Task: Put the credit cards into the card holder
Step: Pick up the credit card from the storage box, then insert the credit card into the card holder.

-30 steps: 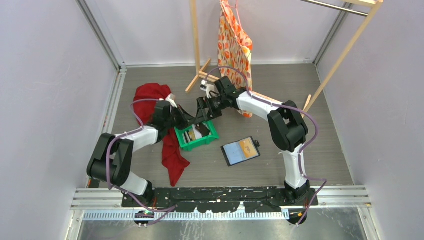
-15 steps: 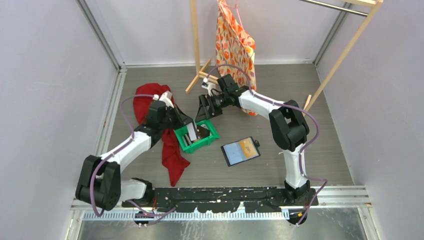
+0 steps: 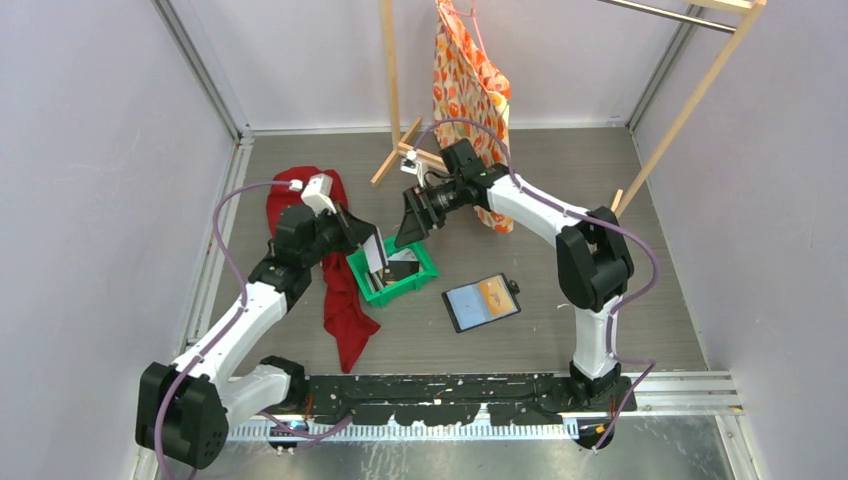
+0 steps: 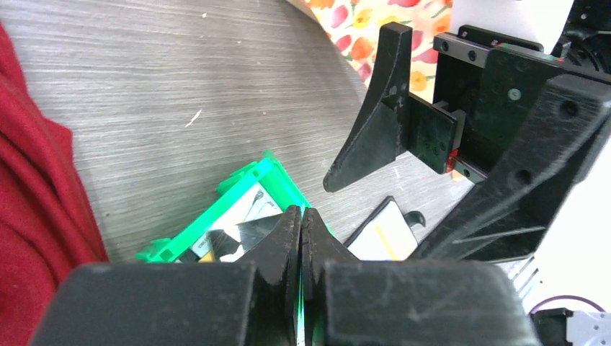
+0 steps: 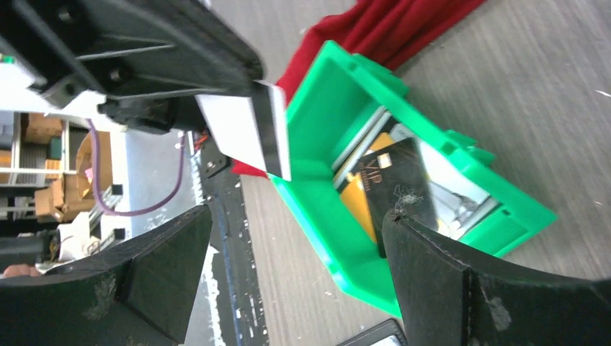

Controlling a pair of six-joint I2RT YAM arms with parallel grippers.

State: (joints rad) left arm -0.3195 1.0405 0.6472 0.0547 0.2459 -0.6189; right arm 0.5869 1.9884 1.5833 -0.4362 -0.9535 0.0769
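I read the left gripper (image 4: 301,216) as clenched on a white, dark-striped card (image 5: 243,133), held upright just above the tray (image 5: 333,78) at its left end. The right gripper (image 3: 408,235) is released and hovers over the tray's far side. More cards (image 5: 395,189) lie inside the tray. The holder (image 3: 482,302) lies open on the table, right of the tray.

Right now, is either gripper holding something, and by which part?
The left gripper pinches a whitish rectangular plastic card with a dark stripe, by its top end. The right gripper is open, empty.
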